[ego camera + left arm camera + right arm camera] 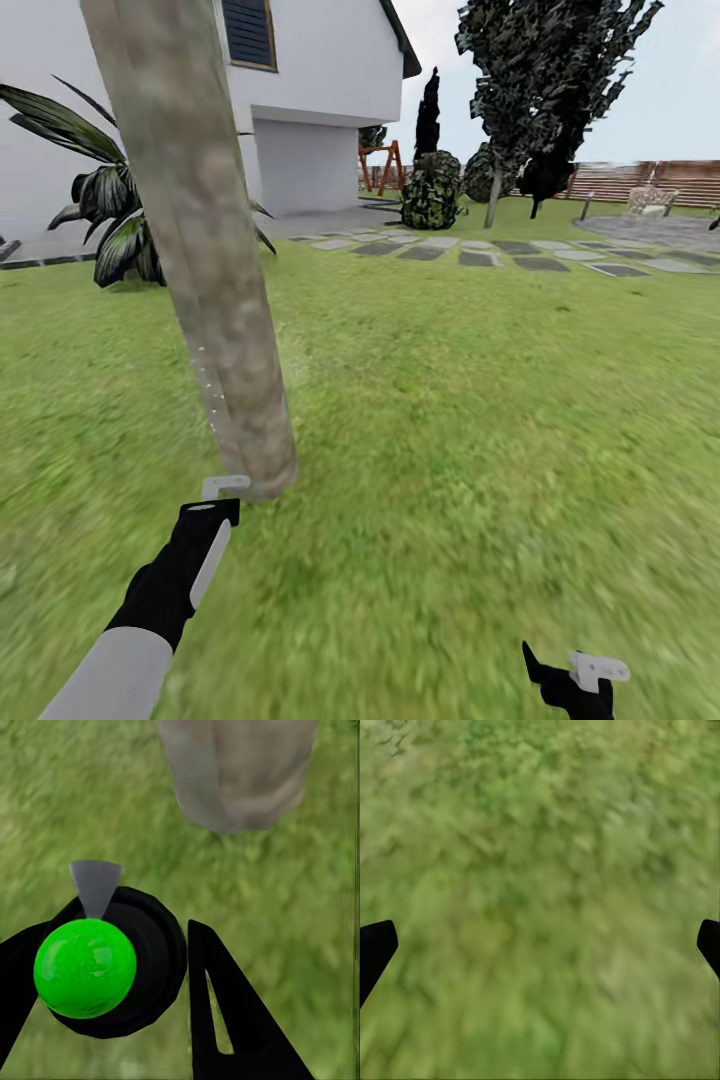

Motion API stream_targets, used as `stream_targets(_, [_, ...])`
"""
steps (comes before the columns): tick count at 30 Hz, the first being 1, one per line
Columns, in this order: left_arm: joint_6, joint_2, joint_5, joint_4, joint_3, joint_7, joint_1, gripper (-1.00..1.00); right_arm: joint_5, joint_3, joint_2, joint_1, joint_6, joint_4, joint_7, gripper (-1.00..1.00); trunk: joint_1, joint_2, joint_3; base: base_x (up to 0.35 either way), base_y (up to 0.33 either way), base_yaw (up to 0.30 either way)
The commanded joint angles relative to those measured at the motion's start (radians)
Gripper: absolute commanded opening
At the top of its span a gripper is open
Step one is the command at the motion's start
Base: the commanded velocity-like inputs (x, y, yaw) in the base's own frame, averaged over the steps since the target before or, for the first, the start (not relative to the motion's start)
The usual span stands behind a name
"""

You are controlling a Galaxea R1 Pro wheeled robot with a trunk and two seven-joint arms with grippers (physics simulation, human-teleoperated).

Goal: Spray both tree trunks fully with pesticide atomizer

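A thick pale grey-beige mottled tree trunk (205, 260) rises from the grass floor (450, 420) at the left, leaning in the head view. My left gripper (212, 512) sits just short of its base, shut on the pesticide atomizer (226, 487), whose grey nozzle points at the trunk. In the left wrist view the atomizer (97, 964) shows black with a green top between my fingers (225, 1012), its grey nozzle aimed at the trunk (236, 772). A few pale specks dot the trunk's lower left edge. A second tree (540, 90) stands far back. My right gripper (580, 680) hangs open low over grass.
A white house (310, 90) and a striped-leaf palm (110, 220) stand behind the near trunk. Grey stepping stones (500, 250) cross the lawn toward a brown slat fence (640, 180). Dark bushes (432, 190) sit near the far tree. Open lawn lies to the right.
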Motion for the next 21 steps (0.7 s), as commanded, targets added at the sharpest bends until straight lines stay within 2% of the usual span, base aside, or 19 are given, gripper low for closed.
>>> stream_targets(1, [0.0, 0.0, -0.001, 0.0, 0.0, 0.0, 0.0, -1.0, 0.0, 0.0, 0.0, 0.0, 0.0, 0.0, 0.0, 1.0, 0.0, 0.0, 0.0, 0.233, -0.202, 0.016])
stream_targets(4, [0.0, 0.0, -0.001, 0.0, -0.001, 0.0, 0.0, -1.0, 0.0, 0.0, 0.0, 0.0, 0.0, 0.0, 0.0, 1.0, 0.0, 0.0, 0.0, 0.229, -0.203, 0.068])
stream_targets(9, [0.0, 0.0, -0.001, -0.001, -0.001, 0.0, 0.0, -1.0, 0.0, 0.0, 0.0, 0.0, 0.0, 0.0, 0.0, 1.0, 0.0, 0.0, 0.0, 0.162, -0.236, 0.252])
stream_targets(21, [0.0, -0.001, -0.001, -0.001, 0.0, 0.0, 0.0, -1.0, 0.0, 0.0, 0.0, 0.0, 0.0, 0.0, 0.0, 1.0, 0.0, 0.0, 0.0, 0.049, -0.269, 0.253])
